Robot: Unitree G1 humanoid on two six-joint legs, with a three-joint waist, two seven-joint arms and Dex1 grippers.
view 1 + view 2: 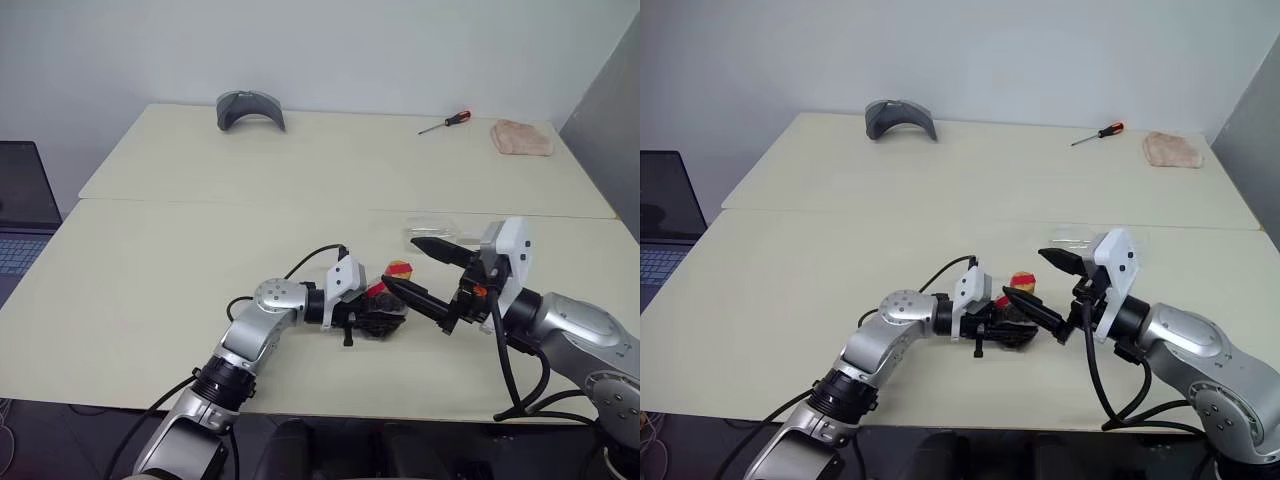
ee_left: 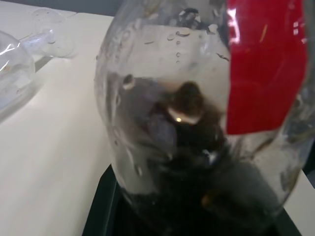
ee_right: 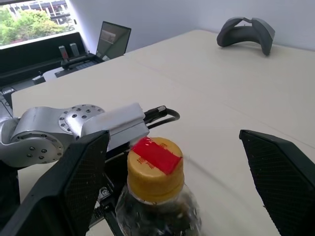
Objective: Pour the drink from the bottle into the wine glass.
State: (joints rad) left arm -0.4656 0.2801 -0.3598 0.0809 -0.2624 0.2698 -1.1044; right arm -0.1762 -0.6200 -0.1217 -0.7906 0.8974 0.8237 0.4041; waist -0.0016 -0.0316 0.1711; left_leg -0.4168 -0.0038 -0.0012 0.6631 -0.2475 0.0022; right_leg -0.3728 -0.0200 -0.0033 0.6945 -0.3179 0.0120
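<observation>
two grippers meet over the table's near half: the left gripper (image 1: 1002, 322) is clamped round the small cola bottle (image 3: 158, 201) — light, thin-walled plastic, best held at the belly; the right gripper (image 3: 172, 189) gapes around its yellow cap (image 3: 155, 169). just beyond lies the fragile wine glass (image 2: 15, 66) — take its stem.

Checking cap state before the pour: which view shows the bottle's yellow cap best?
Right wrist view: the yellow cap sits close up between the right hand's open fingers, still on the bottle. Both eye views show it as a small yellow spot; the left wrist view shows the bottle's body.
</observation>
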